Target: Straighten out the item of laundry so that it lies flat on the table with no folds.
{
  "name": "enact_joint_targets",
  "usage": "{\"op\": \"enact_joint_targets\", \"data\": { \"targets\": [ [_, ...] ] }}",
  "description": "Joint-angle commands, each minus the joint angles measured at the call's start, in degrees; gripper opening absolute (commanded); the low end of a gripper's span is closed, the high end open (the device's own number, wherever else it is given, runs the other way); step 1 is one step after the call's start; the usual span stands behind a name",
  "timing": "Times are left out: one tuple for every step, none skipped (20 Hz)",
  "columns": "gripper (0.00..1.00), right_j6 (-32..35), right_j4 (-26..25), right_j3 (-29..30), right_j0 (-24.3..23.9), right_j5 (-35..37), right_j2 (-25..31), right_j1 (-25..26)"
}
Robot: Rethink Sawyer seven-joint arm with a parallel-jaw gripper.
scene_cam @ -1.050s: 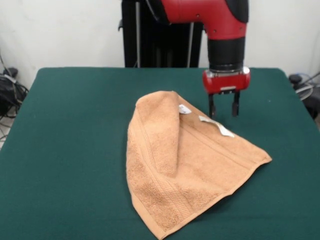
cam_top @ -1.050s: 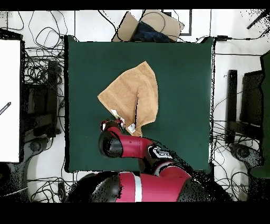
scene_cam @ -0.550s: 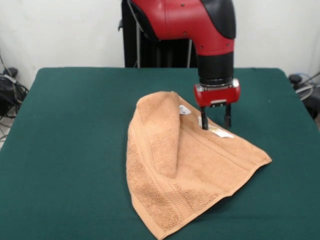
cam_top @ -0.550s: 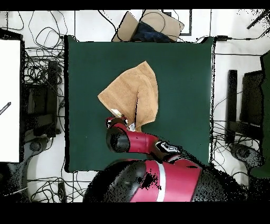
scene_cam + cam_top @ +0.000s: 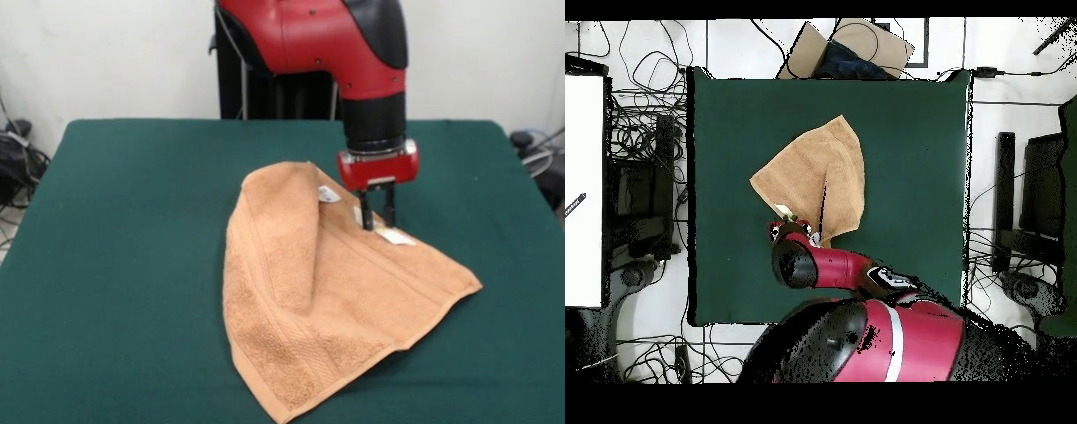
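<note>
The item of laundry, a peach-orange towel, lies on the green table with its left part folded over in a long ridge. A white label shows at its far edge, and a second white tag sits by the fold. My gripper stands upright at that far edge, right at the label, its fingers about half open on the towel's border. In the overhead view the towel lies mid-table, and the gripper tips just show at its lower-left edge.
A cardboard box lies beyond the table's top edge in the overhead view. Cables and black equipment flank both sides, and a white board stands at the left. Green felt surrounds the towel on all sides.
The gripper moved left and down onto the towel's far edge by the label, and its fingers narrowed from wide open to about half open. The towel's right corner shifted slightly.
</note>
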Motion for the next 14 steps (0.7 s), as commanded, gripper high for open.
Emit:
{"op": "enact_joint_targets", "data": {
  "targets": [
    [0.00,8.92,0.36,-9.03,1.03,2.36,4.28,8.67],
    [0.00,9.11,0.43,-8.97,1.20,2.02,4.09,8.60],
    [0.00,9.30,0.51,-8.91,1.38,1.68,3.90,8.54],
    [0.00,9.40,0.52,-8.91,1.49,1.43,3.77,8.47],
    [0.00,9.51,0.53,-8.91,1.61,1.18,3.64,8.40],
    [0.00,9.62,0.54,-8.91,1.73,0.93,3.51,8.33],
    [0.00,9.83,0.60,-8.76,1.86,0.49,3.38,8.28],
    [0.00,9.97,0.65,-8.69,2.04,0.03,3.17,8.19],
    [0.00,10.14,0.95,-8.55,2.32,-0.04,2.89,7.99],
    [0.00,10.33,1.17,-8.18,2.68,-0.41,2.48,7.47],
    [0.00,10.60,1.23,-7.65,2.68,-0.53,2.49,7.10],
    [0.00,10.82,1.47,-6.97,2.86,-0.38,2.30,6.41],
    [0.00,11.19,2.23,-5.44,3.24,0.90,1.88,4.80],
    [0.00,11.56,2.98,-3.91,3.62,2.17,1.46,3.20]
  ]
}}
